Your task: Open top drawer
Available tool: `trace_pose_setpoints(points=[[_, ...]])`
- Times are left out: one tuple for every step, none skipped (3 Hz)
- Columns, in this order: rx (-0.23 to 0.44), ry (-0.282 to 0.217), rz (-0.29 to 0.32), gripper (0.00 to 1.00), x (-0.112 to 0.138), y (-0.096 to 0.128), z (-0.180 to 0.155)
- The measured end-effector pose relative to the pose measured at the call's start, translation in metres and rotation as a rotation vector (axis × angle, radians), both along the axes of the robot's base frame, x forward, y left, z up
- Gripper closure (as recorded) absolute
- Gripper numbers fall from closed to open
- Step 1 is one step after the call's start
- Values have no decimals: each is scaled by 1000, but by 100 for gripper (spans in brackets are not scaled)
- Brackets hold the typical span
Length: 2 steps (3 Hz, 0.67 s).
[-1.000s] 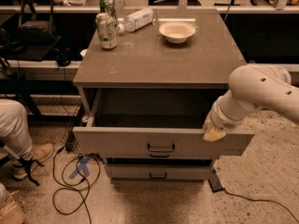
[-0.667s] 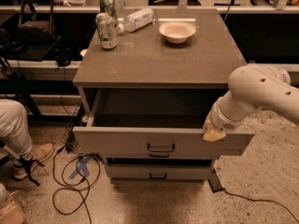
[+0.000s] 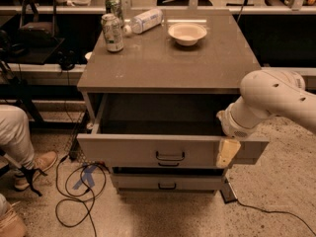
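The top drawer (image 3: 129,150) is standing pulled well out from under the tabletop's (image 3: 173,65) front edge, its grey box showing dark inside and its front panel jutting toward me. Its small black loop handle (image 3: 170,156) is sitting at the panel's centre, with nothing touching it. Below it a shallower drawer (image 3: 148,182) is lying shut, set further back under the cabinet.

The gripper (image 3: 226,154) is hanging over the drawer's top rim near the panel's right end — a pale yellowish pad is lying flat against the outer face. It is wide apart, not clamped on the panel. The white arm (image 3: 274,97) is reaching in past the tabletop's right edge.

Toward the back-left corner two cans (image 3: 112,32) are standing upright, one behind the other, with a plastic bottle (image 3: 146,20) lying on its side just beside them. A pale bowl (image 3: 187,33) is sitting near the middle of the back edge.

Off the left edge, down on the floor, a seated person's leg (image 3: 15,137) and tan shoe (image 3: 35,165) are showing beside loose black cables (image 3: 74,194).
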<state>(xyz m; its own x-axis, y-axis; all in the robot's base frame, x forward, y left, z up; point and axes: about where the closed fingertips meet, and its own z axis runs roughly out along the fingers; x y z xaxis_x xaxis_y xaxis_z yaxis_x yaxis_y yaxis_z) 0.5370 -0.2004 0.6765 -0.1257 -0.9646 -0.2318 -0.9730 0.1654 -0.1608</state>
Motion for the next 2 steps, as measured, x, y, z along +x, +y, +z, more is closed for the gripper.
trace_pose_setpoints(points=[[-11, 34, 35, 0, -1, 4, -9], [-33, 97, 102, 0, -5, 11, -22]])
